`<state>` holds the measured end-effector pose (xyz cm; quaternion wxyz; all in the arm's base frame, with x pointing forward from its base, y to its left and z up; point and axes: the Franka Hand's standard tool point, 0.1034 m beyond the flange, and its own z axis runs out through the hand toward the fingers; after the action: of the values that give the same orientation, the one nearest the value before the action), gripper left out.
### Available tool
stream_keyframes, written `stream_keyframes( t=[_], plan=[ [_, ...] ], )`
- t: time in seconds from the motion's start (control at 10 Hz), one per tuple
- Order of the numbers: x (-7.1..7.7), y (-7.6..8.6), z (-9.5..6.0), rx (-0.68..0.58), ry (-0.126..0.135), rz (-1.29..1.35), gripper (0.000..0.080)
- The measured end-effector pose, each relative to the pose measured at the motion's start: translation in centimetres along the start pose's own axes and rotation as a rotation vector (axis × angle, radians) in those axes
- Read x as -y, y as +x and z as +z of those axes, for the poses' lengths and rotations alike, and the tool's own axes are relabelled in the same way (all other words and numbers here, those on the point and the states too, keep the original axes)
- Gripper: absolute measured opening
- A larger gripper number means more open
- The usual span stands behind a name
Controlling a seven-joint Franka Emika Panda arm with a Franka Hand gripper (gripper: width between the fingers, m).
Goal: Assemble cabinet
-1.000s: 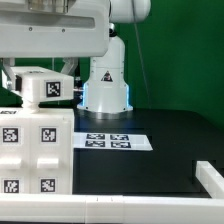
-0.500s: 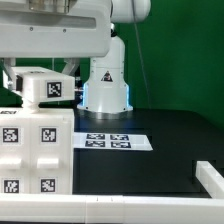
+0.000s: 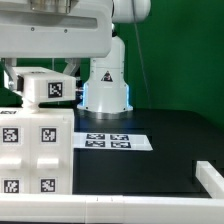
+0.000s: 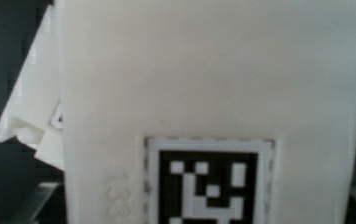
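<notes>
A large white cabinet piece [image 3: 35,150] with several marker tags stands at the exterior view's left. On top of it, a smaller white cabinet piece [image 3: 48,88] with two tags sits under the arm's hand. My gripper [image 3: 40,76] straddles this piece, with dark fingers [image 3: 9,76] on either side, and is part open across its width. In the wrist view the same white piece [image 4: 193,80] fills nearly the whole picture, with a black-and-white tag [image 4: 207,185] close to the jaws. The fingertips themselves are mostly hidden.
The marker board [image 3: 112,141] lies flat on the black table in the middle. The arm's base [image 3: 106,85] stands behind it. A white part [image 3: 209,180] sits at the exterior view's right edge, and a white strip [image 3: 100,212] runs along the front.
</notes>
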<state>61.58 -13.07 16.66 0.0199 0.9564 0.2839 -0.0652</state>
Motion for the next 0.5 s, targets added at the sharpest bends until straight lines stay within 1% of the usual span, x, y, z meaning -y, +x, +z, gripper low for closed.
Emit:
stream_keyframes(
  t=[0.5],
  plan=[
    [-0.19, 0.22, -0.03, -0.003, -0.005, -0.016, 0.0560]
  ],
)
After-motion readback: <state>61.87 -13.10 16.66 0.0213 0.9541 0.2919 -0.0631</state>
